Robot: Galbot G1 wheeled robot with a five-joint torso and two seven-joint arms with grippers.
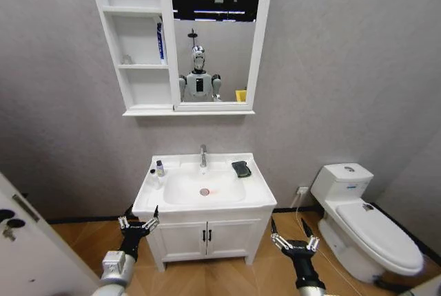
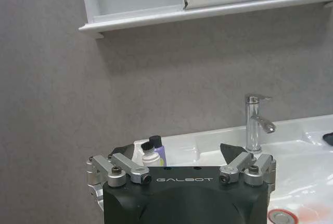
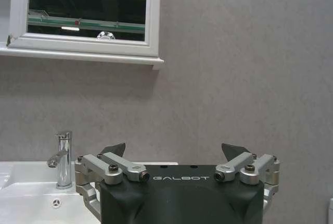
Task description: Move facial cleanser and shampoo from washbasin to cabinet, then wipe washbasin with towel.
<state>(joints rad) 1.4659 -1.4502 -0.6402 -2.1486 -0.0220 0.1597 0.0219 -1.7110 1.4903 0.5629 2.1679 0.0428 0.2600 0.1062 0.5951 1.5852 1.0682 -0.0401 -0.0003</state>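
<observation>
The white washbasin (image 1: 256, 184) stands in front of me, with a chrome tap (image 1: 203, 155) at its back. Two small black-capped bottles stand at its back left corner: a purplish one (image 1: 160, 168) (image 2: 161, 153) and a white one (image 1: 153, 174) (image 2: 151, 158). I cannot tell which is the facial cleanser and which the shampoo. The dark towel (image 1: 241, 168) lies folded at the back right. The white cabinet (image 1: 138, 82) hangs above with its mirror (image 1: 213, 34). My left gripper (image 1: 139, 222) (image 2: 176, 151) is open, low before the basin's left front. My right gripper (image 1: 293, 234) (image 3: 174, 150) is open, low to the right.
Under the basin is a white two-door vanity (image 1: 207, 237) with black handles. A white toilet (image 1: 365, 227) stands at the right. A door (image 1: 27, 241) edge shows at the lower left. A blue item (image 1: 160, 41) stands in the cabinet's middle shelf.
</observation>
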